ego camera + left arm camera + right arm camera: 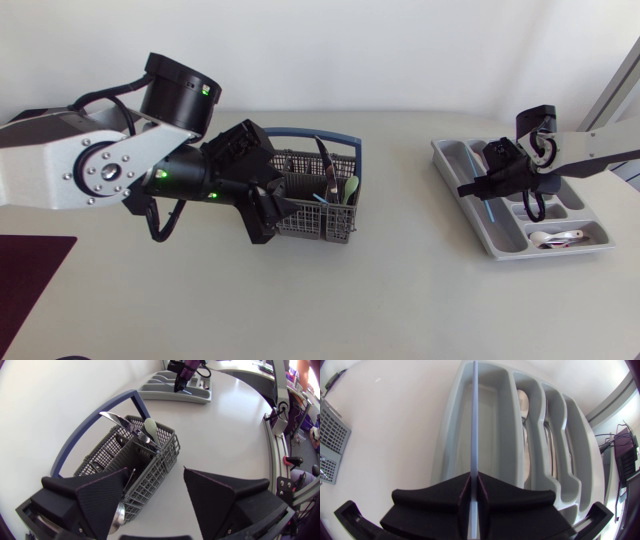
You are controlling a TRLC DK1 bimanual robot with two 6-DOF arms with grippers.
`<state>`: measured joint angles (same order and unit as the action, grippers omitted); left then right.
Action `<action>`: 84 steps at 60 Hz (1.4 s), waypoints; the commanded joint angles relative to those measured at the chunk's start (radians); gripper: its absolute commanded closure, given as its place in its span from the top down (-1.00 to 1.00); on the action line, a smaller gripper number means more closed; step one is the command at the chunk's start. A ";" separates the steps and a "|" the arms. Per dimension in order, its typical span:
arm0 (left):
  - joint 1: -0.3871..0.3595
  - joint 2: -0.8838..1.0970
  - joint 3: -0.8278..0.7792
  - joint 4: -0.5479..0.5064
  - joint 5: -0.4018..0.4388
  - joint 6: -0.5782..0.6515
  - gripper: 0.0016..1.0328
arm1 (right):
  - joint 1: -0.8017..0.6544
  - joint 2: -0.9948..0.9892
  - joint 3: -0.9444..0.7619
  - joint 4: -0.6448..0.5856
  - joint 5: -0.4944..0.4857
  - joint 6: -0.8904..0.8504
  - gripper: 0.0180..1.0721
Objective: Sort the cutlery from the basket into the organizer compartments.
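Right gripper (474,480) clenched on a thin blue cutlery piece (473,420), seen edge-on, which extends ahead of the fingers over the long outer compartment of the grey organizer (447,435); a spoon (522,407) lies in the next compartment beside it. Left gripper (156,474) released, fingers spread: one over the grey mesh basket (150,457), the other over bare tabletop (225,425). Remaining cutlery (150,430) stands in the basket ahead of this gripper.

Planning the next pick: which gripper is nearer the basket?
Left. The left gripper is open at the edge of the basket; the right gripper is far off, over the organizer, shut on a blue utensil.
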<state>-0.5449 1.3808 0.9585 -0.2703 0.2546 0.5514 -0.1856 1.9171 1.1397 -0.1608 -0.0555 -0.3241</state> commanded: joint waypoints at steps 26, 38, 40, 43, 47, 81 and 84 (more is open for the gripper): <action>-0.056 0.089 -0.023 0.103 0.000 -0.028 0.49 | -0.012 -0.030 -0.029 -0.031 0.006 0.034 0.37; -0.055 0.144 0.112 0.033 0.000 -0.146 0.23 | -0.012 -0.161 -0.113 -0.028 -0.007 0.025 0.60; -0.055 0.156 0.140 0.008 0.000 -0.163 0.17 | -0.012 -0.176 -0.124 -0.028 -0.010 0.023 0.60; -0.056 0.179 0.187 -0.043 0.000 -0.177 0.12 | -0.012 -0.201 -0.143 -0.029 -0.017 0.022 0.61; -0.066 0.204 0.230 -0.087 -0.002 -0.197 0.06 | -0.012 -0.225 -0.161 -0.029 -0.023 0.022 0.64; -0.130 0.328 0.319 -0.164 -0.192 -0.229 -0.36 | 0.008 -0.383 -0.267 -0.034 -0.056 0.020 0.65; -0.130 0.336 0.319 -0.164 -0.195 -0.229 -0.36 | 0.009 -0.392 -0.273 -0.034 -0.056 0.019 0.65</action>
<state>-0.6598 1.6810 1.2617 -0.4145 0.0654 0.3466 -0.1860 1.5505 0.9016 -0.1833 -0.1074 -0.3141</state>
